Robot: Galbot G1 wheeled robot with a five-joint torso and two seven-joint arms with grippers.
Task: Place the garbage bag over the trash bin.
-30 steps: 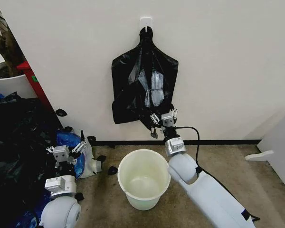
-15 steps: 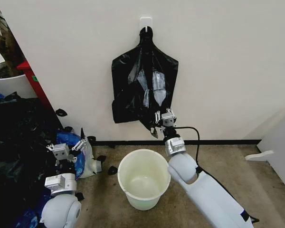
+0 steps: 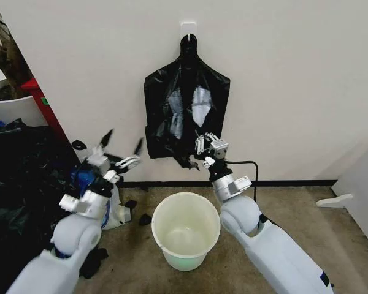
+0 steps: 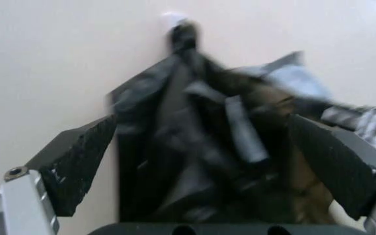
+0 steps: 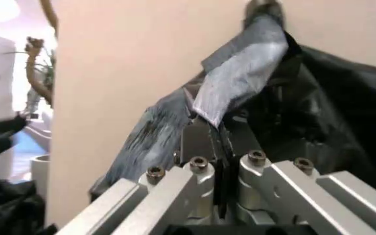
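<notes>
The garbage bag (image 3: 185, 113) is glossy, crinkled black plastic, hanging flat against the wall from a white hook (image 3: 188, 27). My right gripper (image 3: 202, 149) is at its lower right edge, shut on a fold of the plastic; the right wrist view shows the fingers (image 5: 204, 139) pinched together with the garbage bag (image 5: 318, 103) rising from them. My left gripper (image 3: 121, 146) is raised left of the bag's lower corner, open and apart from it; in the left wrist view the garbage bag (image 4: 195, 142) hangs beyond the spread left gripper (image 4: 202, 125). The white trash bin (image 3: 185, 229) stands open on the floor below.
A heap of black bags (image 3: 18, 184) and a shiny blue bag (image 3: 84, 180) lie on the floor at the left. A white planter and a red object stand behind them. A white object (image 3: 334, 201) lies by the right wall. Bare floor surrounds the bin.
My left arm has risen from beside the blue bag to the level of the hanging bag's lower left corner. The right gripper shifted slightly up and left, and the bag's creases moved.
</notes>
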